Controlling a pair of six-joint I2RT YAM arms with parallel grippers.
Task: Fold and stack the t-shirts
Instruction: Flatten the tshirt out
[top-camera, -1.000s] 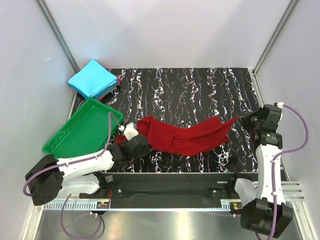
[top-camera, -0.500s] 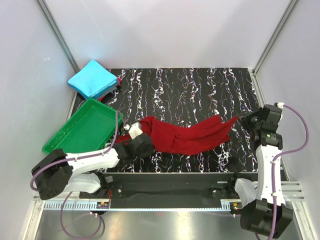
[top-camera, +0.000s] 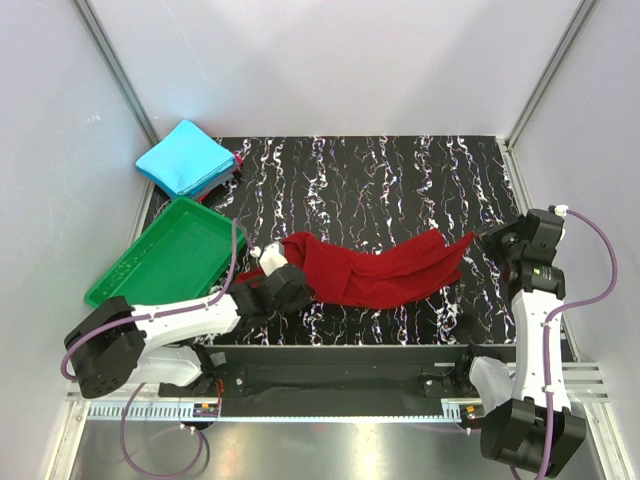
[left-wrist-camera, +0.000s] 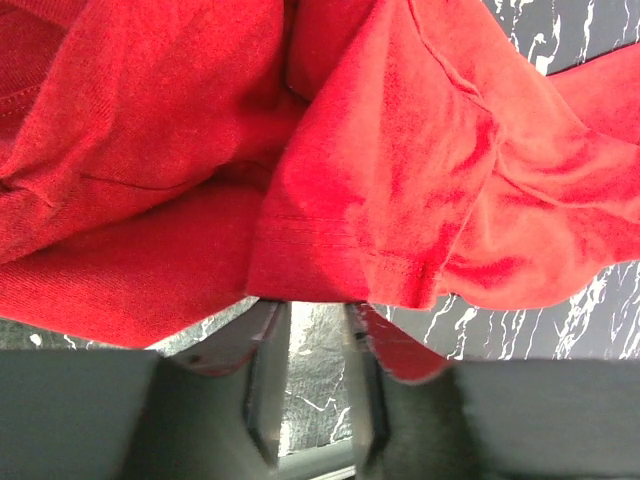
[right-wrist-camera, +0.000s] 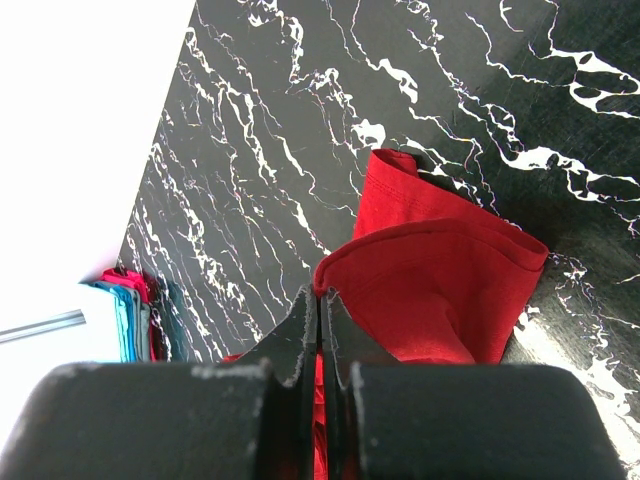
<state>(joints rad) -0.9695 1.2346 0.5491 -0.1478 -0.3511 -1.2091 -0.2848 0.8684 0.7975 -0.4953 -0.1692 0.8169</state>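
Dark red t-shirt (top-camera: 375, 272): a wrinkled, bunched band that lay on the near half of the black marbled desk (top-camera: 400, 180). Its long axis ran left to right.
Right fingers (right-wrist-camera: 300, 330) were closed, pinching its right end.
Left fingers (left-wrist-camera: 262, 370) stood parted at its left hem.
Green tray (top-camera: 165, 260) sat near its left end.
Cyan-blue t-shirt (top-camera: 185, 157) lay folded at the far-left corner, well apart.

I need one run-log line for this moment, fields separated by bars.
left end effector: jaws apart at dark red t-shirt | right end effector: shut on its other end | cyan-blue t-shirt: folded, far-left corner
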